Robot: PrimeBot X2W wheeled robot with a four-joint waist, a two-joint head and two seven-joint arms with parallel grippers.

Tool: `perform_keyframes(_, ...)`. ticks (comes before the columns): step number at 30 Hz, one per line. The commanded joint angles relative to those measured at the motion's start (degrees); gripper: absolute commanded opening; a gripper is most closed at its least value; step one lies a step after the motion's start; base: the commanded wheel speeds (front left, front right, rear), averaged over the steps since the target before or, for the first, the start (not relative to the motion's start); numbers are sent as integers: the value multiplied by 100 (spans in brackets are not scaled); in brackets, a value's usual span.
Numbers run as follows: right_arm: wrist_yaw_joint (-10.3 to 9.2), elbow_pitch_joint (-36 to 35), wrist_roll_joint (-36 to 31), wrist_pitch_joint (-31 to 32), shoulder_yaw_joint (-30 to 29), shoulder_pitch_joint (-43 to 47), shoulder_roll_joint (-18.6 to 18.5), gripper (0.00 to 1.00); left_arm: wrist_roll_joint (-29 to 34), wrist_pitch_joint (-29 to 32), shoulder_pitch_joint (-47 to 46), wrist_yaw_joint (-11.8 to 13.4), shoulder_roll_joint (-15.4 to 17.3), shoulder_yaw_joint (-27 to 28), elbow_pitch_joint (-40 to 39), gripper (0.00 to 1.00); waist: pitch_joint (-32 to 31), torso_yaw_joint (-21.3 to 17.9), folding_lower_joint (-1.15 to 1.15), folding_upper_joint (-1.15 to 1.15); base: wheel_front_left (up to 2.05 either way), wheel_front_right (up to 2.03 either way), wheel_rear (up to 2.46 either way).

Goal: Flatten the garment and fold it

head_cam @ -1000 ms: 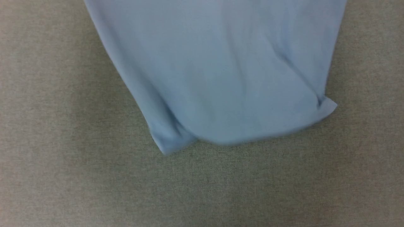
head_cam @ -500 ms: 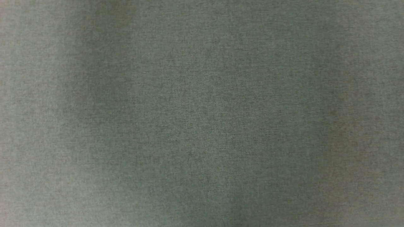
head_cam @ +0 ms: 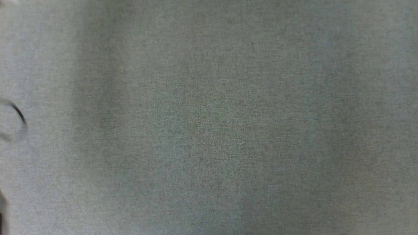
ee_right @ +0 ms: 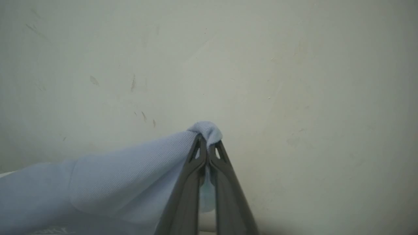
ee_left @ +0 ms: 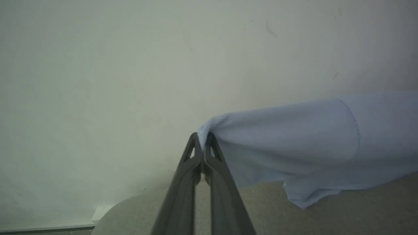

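Note:
The garment (ee_left: 294, 137) is a light blue shirt held up off the grey table. In the left wrist view my left gripper (ee_left: 203, 141) is shut on a pinch of its cloth, and the fabric runs off to the right with a seam across it and a lower edge hanging over the table. In the right wrist view my right gripper (ee_right: 207, 141) is shut on another pinch of the garment (ee_right: 124, 176), which stretches away to the lower left.
The head view looks down on the grey cloth-covered table (head_cam: 209, 130), with a blurred pale rounded shape with a dark rim (head_cam: 14, 120) at the left edge. A plain pale wall (ee_left: 130, 65) stands behind both grippers. The table's rounded edge (ee_left: 107, 212) shows low in the left wrist view.
The light blue garment that hung across the top of the head view a second ago has left that view. A blurred pale shape has come in at its left edge.

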Motion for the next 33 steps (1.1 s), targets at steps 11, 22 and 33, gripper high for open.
perform_keyframes(11,-13,-788,1813,806,407,3183,-288,0,-1398,1132,3127,-322,-442,18,-1164,0,-1123,164,0,0,0,0,0)
perform_keyframes(22,-13,-2717,1658,2318,-507,5906,246,0,-2452,1439,6155,429,-992,385,-2985,0,-1649,175,0,0,0,0,0)
perform_keyframes(33,-13,-3453,1352,3534,-1667,7485,753,0,-2767,1189,7629,902,-1335,667,-3245,0,-2073,311,0,0,0,0,0)
